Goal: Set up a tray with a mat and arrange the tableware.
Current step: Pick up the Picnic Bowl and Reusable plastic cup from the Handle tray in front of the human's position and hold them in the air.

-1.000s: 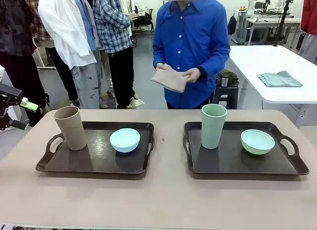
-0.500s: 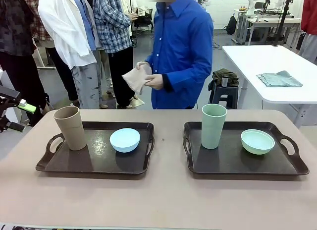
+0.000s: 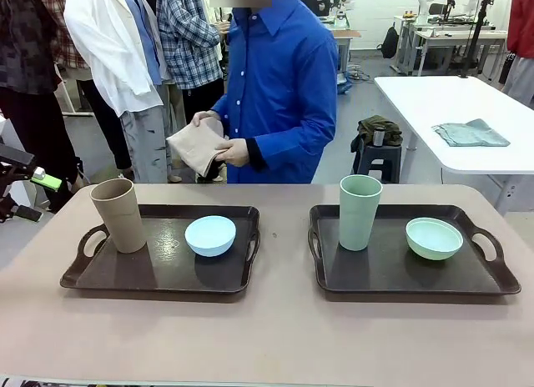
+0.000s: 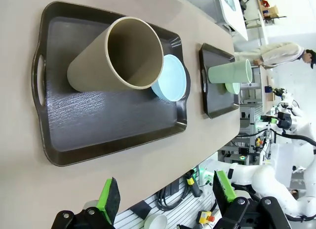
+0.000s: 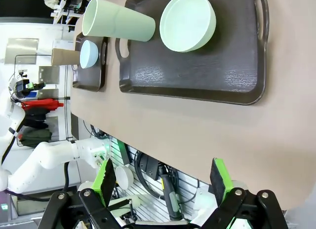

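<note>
Two dark trays sit side by side on the table [image 3: 267, 337]. On the left tray [image 3: 167, 268] a tan cup [image 3: 119, 214] stands upright at the far left, and a light blue bowl [image 3: 210, 235] sits apart from it to the right. On the right tray [image 3: 392, 270] a pale green cup [image 3: 360, 212] stands upright at the left, with a pale green bowl [image 3: 434, 238] well to its right.

Both trays show bare dark bottoms around the tableware; I see no mat in either. The mat [image 3: 196, 145], a folded tan cloth, is off the table, in the hands [image 3: 234, 152] of the person at the far side, above and beyond the left tray and touching nothing on it.

My left gripper [image 4: 166, 189] hangs off the table's left end, jaws spread wide, nothing between them. My right gripper [image 5: 162, 176] sits off the table edge by the right tray, also spread wide and empty.

My reading is that the task is early. The pieces are on the trays, but the mat step is not done. For the mat to go underneath, I expect the cup and bowl on one tray would have to come off first and then be set back.
</note>
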### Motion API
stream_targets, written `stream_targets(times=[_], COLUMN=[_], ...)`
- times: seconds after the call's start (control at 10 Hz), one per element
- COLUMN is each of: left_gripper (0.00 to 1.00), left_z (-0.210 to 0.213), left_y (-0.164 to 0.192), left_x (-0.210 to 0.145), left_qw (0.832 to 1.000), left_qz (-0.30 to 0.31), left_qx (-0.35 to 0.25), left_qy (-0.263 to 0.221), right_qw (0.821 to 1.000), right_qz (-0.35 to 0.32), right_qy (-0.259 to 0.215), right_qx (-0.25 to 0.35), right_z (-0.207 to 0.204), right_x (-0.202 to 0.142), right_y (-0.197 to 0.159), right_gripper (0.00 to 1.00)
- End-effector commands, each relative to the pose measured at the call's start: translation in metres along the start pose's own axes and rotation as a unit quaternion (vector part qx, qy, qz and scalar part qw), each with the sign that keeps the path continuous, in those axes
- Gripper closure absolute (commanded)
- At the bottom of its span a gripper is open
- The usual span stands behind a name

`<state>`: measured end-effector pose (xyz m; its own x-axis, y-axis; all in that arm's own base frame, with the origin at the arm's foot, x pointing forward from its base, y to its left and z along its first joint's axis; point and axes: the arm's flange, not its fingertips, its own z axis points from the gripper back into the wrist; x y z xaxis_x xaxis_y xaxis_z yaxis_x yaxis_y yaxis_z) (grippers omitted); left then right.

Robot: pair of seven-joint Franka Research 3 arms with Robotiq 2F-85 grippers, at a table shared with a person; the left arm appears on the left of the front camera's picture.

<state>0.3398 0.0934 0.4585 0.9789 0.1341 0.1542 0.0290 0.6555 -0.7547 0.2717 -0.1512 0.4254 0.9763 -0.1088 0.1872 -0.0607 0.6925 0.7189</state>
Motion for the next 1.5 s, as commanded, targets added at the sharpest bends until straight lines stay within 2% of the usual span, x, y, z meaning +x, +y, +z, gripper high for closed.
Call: stream_targets(times=[0.0,1.4], left_gripper=[0.00,0.00], left_z=[0.0017,0.0017], left_y=[0.0016,0.0016], left_x=[0.0014,0.0014], left_qw=[1.000,1.000], left_qz=[-0.006,-0.006], left_qx=[-0.011,-0.011], left_qy=[-0.002,-0.002], right_qw=[1.000,1.000], right_qz=[0.008,0.008], right_qy=[-0.004,-0.004], right_qx=[0.012,0.012], right_z=[0.0007,0.0007], right_x=[0.0010,0.0010], right_y=[-0.0012,-0.0012], right_gripper=[0.00,0.00])
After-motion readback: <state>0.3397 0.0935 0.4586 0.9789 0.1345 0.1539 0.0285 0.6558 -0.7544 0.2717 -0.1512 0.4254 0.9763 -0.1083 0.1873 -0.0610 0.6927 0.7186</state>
